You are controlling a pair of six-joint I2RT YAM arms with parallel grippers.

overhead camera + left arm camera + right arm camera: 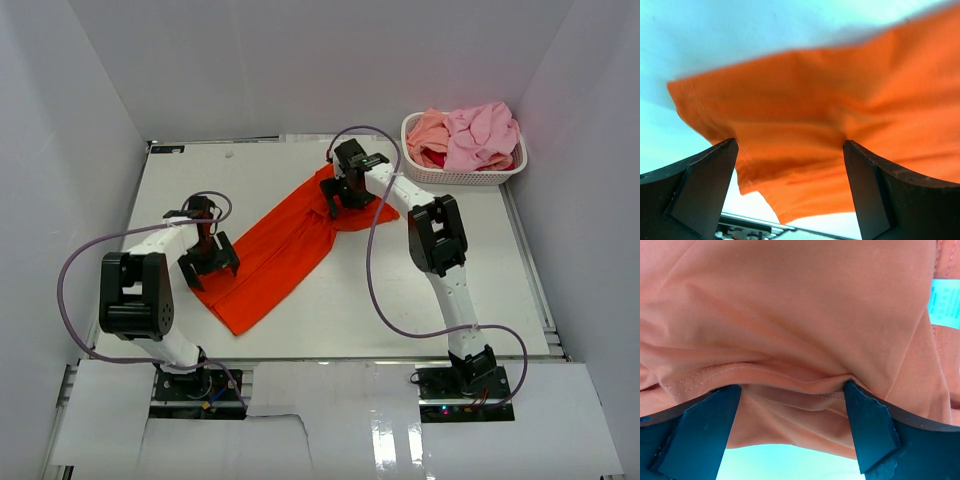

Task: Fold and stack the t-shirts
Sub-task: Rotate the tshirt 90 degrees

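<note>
Early stage, one lengthwise fold only. Bright orange-red cloth t-shirt diagonal mid-table. Left gripper at near-left end, right gripper at far-right end, both jaws apart over cloth, clamping nothing. Yet to fold: pink and peach cloth shirts heaped in white perforated plastic basket, far right. No stack.

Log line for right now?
orange t-shirt diagonal on table | left gripper open at near end | right gripper open at far end | pink shirts in basket

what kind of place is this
Likely a robot lab test cell: plain white panel walls box in a flat white tabletop with one bright orange-red cloth t-shirt and a white perforated plastic basket.
</note>
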